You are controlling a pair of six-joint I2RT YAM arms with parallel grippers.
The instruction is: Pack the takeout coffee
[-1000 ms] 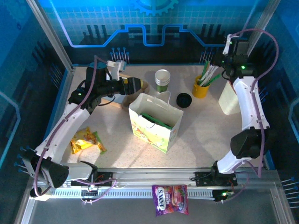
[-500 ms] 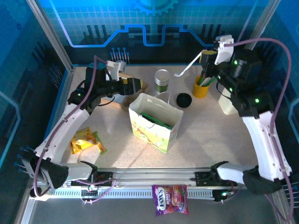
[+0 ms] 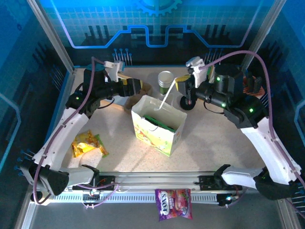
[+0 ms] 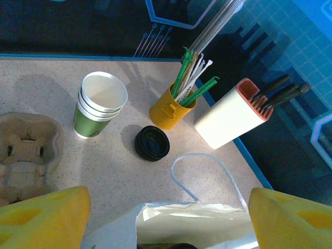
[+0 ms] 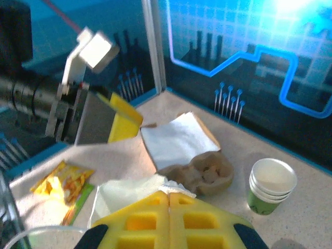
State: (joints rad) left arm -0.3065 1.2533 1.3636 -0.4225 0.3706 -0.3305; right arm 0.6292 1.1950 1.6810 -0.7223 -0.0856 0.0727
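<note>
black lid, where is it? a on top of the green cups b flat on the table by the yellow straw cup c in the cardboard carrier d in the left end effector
b: the black lid lies flat on the table beside the yellow straw cup, green cups standing open.

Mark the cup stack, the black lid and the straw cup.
cup stack [image 4: 91, 123], left wrist view, green side wall.
black lid [image 4: 152, 143], left wrist view, centre of its top.
straw cup [image 4: 165, 116], left wrist view, yellow wall.
</note>
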